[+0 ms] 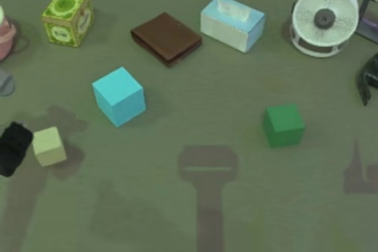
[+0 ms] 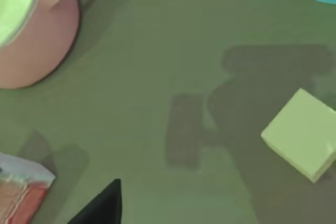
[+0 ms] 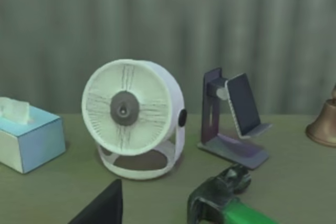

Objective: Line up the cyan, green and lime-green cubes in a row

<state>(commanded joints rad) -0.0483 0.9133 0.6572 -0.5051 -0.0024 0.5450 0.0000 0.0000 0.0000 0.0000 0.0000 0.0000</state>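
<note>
The big cyan cube (image 1: 118, 95) sits left of the table's middle. On the right half rests the dark green cube (image 1: 283, 124). The small lime-green cube (image 1: 49, 146) lies near the left edge, turned at an angle, and appears as well in the left wrist view (image 2: 302, 135). My left gripper (image 1: 13, 149) hovers just left of it, apart from it, open and holding nothing; one finger (image 2: 105, 205) shows. My right gripper (image 3: 168, 220) is outside the top view, open and empty, low over the table's right side, with one finger (image 3: 105, 205) showing.
Along the back stand a patterned yellow-green box (image 1: 67, 17), a brown wallet (image 1: 166, 38), a tissue box (image 1: 232, 22), a white fan (image 1: 325, 19) and a phone stand (image 3: 231, 124). A pink cup (image 2: 31, 40) stands far left. A black-and-green tool (image 3: 220, 203) lies far right.
</note>
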